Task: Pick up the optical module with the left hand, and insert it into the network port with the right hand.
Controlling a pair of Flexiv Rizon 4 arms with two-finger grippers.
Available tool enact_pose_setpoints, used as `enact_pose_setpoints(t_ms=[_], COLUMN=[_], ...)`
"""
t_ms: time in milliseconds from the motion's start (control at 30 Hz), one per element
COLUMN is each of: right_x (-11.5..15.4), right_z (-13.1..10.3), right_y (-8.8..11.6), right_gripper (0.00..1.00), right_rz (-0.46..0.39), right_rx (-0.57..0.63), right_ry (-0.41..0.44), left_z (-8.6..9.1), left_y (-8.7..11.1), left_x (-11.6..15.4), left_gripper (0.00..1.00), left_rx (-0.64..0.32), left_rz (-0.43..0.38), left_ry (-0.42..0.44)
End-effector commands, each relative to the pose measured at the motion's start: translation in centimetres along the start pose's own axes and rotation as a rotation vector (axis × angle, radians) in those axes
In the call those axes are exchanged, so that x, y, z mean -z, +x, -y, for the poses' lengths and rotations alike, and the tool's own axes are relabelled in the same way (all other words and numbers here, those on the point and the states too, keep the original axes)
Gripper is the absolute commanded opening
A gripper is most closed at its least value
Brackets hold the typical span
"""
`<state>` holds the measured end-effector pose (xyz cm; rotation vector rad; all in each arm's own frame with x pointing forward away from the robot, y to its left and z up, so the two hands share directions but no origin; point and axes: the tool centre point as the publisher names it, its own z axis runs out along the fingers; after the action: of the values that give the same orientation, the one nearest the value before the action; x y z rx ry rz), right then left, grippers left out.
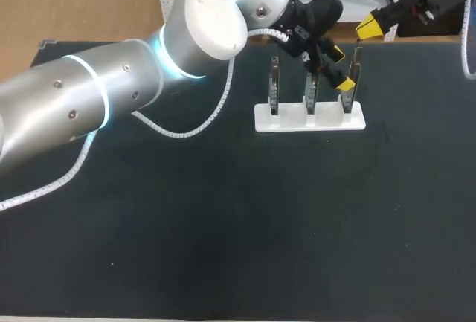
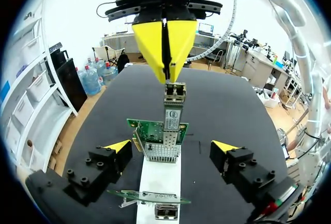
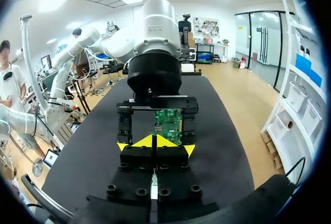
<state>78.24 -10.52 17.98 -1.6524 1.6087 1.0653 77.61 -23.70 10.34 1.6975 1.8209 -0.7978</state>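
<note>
The dark bench [image 1: 223, 225] lies open in front of the white holder [image 1: 309, 117], which sits near the far edge. At the holder's right end, a green card [image 2: 150, 130] stands upright. The optical module [image 2: 174, 113] sits in the card's network port [image 2: 161, 151]. The left gripper [image 2: 170, 146] is spread wide to either side of the card, touching nothing. The right gripper [image 2: 166, 71] has its yellow tips pressed together, pointing at the module's outer end. The module's label is too small to read.
</note>
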Motion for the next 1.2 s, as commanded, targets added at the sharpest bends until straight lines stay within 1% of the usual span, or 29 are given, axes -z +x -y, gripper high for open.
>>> enact_pose_setpoints(t_ms=[33,467,933,1200], right_x=[-0.1,-0.8,-1.9,-2.1], right_z=[0.1,0.0,0.3,0.2], right_y=[0.1,1.5,2.8,3.5], right_gripper=[0.0,0.0,0.0,0.0], right_rz=[-0.001,-0.01,-0.027,-0.02], right_rx=[-0.001,-0.037,-0.076,-0.097], right_ry=[-0.008,-0.018,-0.053,-0.05], left_z=[-0.4,-0.4,-0.4,-0.4], left_y=[-0.2,-0.2,-0.2,-0.2], left_x=[-0.1,-0.1,-0.1,-0.1], left_gripper=[1.0,1.0,1.0,1.0], left_rx=[0.002,0.002,0.002,0.002], left_rz=[-0.007,-0.007,-0.007,-0.007], left_ry=[0.006,0.006,0.006,0.006])
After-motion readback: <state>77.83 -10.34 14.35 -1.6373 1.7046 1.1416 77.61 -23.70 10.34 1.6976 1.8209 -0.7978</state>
